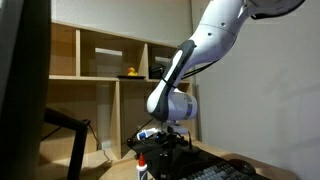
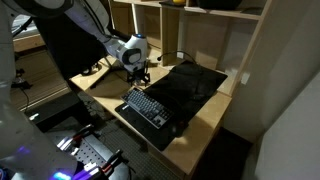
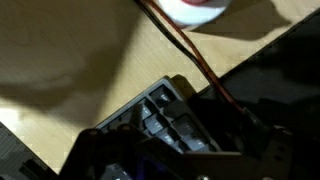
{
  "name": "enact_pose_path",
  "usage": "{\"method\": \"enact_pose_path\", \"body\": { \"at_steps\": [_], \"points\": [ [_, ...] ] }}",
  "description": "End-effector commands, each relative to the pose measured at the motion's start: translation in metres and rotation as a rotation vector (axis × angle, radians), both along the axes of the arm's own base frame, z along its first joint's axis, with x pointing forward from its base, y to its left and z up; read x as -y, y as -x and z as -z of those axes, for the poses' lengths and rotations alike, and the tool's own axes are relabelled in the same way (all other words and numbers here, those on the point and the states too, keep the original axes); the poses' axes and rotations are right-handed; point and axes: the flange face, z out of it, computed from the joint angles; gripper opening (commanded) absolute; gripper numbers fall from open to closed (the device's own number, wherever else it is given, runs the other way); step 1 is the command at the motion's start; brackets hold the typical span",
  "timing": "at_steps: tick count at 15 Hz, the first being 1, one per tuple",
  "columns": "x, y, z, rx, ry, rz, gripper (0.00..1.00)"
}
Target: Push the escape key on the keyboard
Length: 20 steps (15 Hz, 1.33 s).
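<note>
The black keyboard (image 2: 150,108) lies mostly on a black mat on the wooden desk, and it also shows in an exterior view (image 1: 218,172). My gripper (image 2: 140,78) hangs low over the keyboard's far corner, fingers pointing down; it also shows in an exterior view (image 1: 166,150). In the wrist view the keyboard's corner keys (image 3: 158,108) lie right under my dark fingers (image 3: 185,152), which are open and empty. I cannot tell whether the fingertips touch a key.
A small white glue bottle with a red cap (image 1: 142,168) stands beside the gripper. A black mat (image 2: 195,85) lies under the keyboard. Wooden shelves (image 1: 110,60) hold a yellow duck (image 1: 130,72). A red cable (image 3: 190,55) runs to the gripper.
</note>
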Motion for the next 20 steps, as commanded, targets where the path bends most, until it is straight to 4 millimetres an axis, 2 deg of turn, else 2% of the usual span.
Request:
{"method": "enact_pose_path", "body": {
  "at_steps": [1, 14, 16, 17, 19, 20],
  "points": [
    [0.0, 0.0, 0.0, -0.001, 0.0, 0.0, 1.0],
    [0.0, 0.0, 0.0, -0.001, 0.0, 0.0, 1.0],
    [0.005, -0.013, 0.02, 0.001, -0.017, 0.047, 1.0],
    [0.006, -0.015, 0.024, 0.017, -0.031, 0.058, 1.0],
    [0.011, -0.019, 0.029, 0.054, -0.056, 0.099, 1.0],
    [0.006, -0.01, 0.02, 0.022, -0.025, 0.073, 1.0]
  ]
}}
